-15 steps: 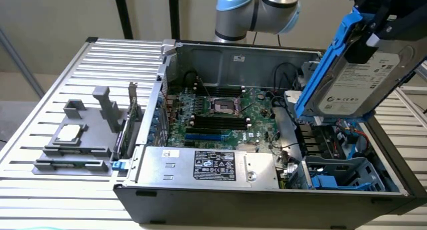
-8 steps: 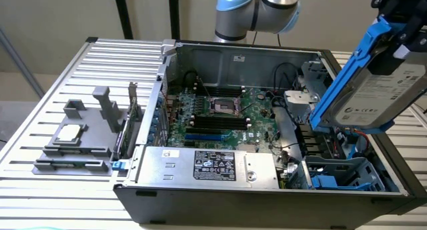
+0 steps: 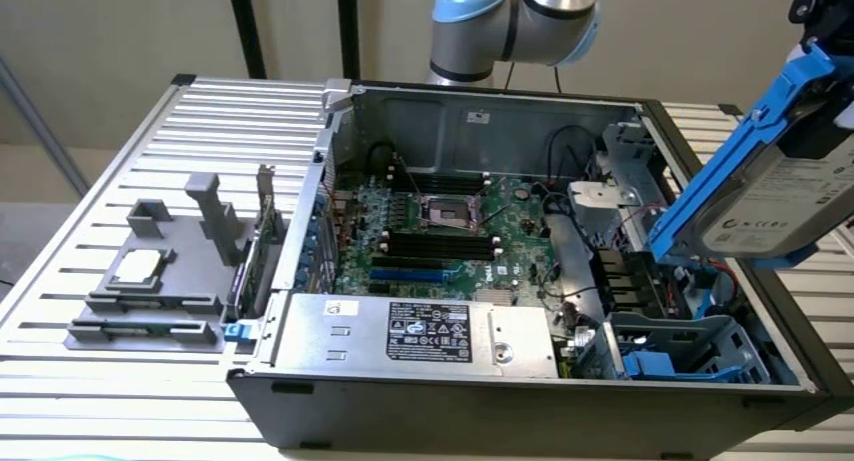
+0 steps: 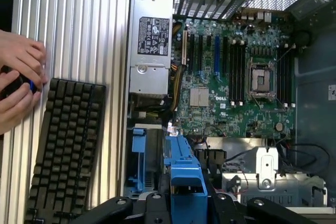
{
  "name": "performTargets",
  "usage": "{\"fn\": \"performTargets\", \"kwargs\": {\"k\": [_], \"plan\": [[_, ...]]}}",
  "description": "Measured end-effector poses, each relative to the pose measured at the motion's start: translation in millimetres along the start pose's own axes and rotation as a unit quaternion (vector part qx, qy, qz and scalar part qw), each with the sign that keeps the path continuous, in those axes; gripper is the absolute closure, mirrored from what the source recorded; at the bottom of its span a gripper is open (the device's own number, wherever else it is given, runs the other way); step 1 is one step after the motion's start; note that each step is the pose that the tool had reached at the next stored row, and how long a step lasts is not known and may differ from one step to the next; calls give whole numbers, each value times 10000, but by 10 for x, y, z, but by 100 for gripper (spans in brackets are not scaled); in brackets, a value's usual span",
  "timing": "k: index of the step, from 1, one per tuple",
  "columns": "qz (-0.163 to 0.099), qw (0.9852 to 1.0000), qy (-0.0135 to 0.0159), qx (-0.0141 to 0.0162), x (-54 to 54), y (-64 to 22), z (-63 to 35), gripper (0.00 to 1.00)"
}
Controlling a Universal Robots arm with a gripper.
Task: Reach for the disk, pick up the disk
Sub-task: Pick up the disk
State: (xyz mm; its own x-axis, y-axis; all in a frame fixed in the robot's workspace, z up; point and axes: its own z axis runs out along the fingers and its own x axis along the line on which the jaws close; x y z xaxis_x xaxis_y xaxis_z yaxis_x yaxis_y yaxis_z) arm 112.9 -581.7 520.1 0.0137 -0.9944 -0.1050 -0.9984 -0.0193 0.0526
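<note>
The gripper (image 4: 186, 208) is clamped on the disk (image 3: 787, 191), which hangs tilted, lifted clear above the open computer case (image 3: 534, 401).

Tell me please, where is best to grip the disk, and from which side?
Grip the disk across its blue carrier rail, at the end, coming along its long axis. The gripper already holds it so, tilted above the open computer case. The flat labelled faces are too wide for the jaws.
</note>
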Motion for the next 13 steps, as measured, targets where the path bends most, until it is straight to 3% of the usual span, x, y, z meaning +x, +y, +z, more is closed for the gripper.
{"fn": "performTargets", "kwargs": {"k": [2, 13], "plan": [[-1, 10000, -30, 0, 23, -24, 2, 67], [2, 10000, -36, 1, 47, -38, 3, 67]]}}
